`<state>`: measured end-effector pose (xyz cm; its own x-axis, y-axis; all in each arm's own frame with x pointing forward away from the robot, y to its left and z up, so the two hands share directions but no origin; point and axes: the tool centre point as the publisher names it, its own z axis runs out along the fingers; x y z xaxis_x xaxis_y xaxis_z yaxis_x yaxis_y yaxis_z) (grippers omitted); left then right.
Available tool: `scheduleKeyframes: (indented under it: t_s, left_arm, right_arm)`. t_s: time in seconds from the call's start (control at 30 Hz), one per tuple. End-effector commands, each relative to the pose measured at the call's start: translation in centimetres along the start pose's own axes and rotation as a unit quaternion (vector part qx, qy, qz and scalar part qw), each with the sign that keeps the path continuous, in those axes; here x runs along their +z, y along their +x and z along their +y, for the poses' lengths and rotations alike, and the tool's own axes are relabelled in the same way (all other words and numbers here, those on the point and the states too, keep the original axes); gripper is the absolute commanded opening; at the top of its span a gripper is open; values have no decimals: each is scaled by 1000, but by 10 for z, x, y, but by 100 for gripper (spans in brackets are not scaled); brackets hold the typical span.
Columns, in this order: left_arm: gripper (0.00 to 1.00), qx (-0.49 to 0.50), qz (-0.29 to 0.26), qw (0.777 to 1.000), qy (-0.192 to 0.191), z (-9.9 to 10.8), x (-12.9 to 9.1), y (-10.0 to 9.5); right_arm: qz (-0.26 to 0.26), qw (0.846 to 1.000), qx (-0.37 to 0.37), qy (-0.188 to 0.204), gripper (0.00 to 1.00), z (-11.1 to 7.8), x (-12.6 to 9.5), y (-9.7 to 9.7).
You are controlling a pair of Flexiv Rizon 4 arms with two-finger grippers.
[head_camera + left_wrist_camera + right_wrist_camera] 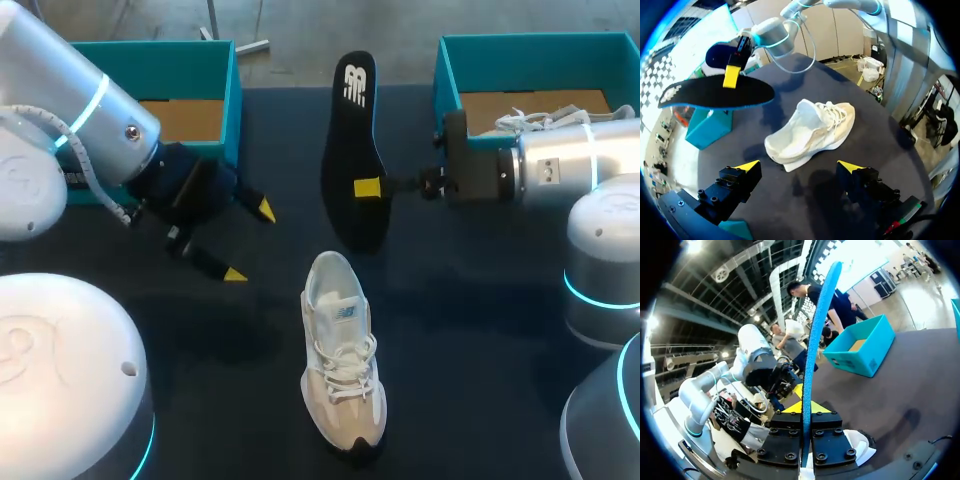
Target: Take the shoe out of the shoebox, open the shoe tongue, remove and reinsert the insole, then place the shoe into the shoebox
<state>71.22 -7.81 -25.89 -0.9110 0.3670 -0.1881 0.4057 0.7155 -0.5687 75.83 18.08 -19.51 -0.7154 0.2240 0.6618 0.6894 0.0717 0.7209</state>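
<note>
Clamping the insole (pixel 350 130) edge-on, the right gripper (pixel 367 187) holds it aloft; the left gripper (pixel 799 165) gapes wide near the shoe (pixel 342 355).

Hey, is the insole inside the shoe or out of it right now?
Out. The right claw grips the black insole clear of the white shoe, which stands apart on the table.

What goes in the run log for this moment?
step: insole out | right claw: shut on insole, held above table | left claw: open, empty | shoe: upright on table
</note>
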Motion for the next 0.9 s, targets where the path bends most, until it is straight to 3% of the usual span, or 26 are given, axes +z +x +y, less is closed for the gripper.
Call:
scheduleKeyframes:
  t_s: [0.03, 0.33, 0.4, 0.9]
  left_arm:
    - [100, -32, 22, 998, -41, -1, 19, -9]
    - [100, -93, 44, 991, -89, 10, 42, 3]
    - [100, -108, 48, 984, -131, 13, 46, 8]
    - [100, -115, 52, 983, -130, 14, 50, 7]
  right_arm:
    - [20, 1000, -14, -16, 0, -8, 14, -18]
    - [54, 997, -61, 2, 0, -21, 31, -32]
    - [54, 997, -61, 2, 0, -21, 31, -32]
    - [54, 997, -61, 2, 0, -21, 31, -32]
